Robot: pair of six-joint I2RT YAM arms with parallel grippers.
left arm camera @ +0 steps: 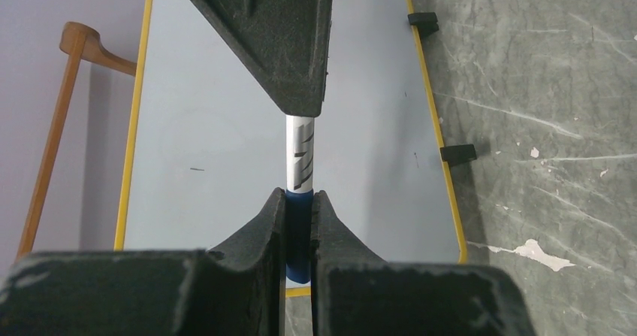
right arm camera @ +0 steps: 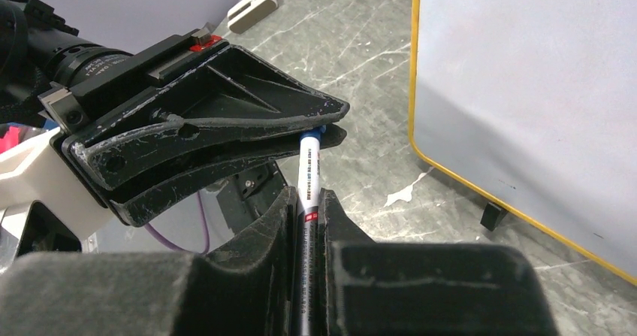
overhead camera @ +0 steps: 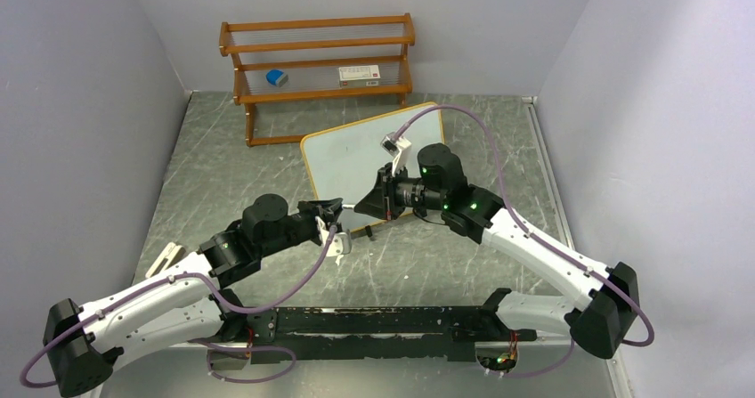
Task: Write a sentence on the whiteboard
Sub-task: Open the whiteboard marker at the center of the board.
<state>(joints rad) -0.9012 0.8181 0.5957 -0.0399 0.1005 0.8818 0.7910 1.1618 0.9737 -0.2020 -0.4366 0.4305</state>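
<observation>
Both grippers clamp one marker (left arm camera: 299,152): the left gripper (left arm camera: 299,201) on its blue cap (left arm camera: 299,238), the right gripper (right arm camera: 308,201) on the barrel. Light, stiff and slick, it probably needs a firm mid-barrel hold. The whiteboard (overhead camera: 356,153) lies at twelve o'clock, unwritten.

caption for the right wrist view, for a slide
Two tools share one marker: right tool on the barrel, left tool on the blue end, whiteboard alongside
</observation>
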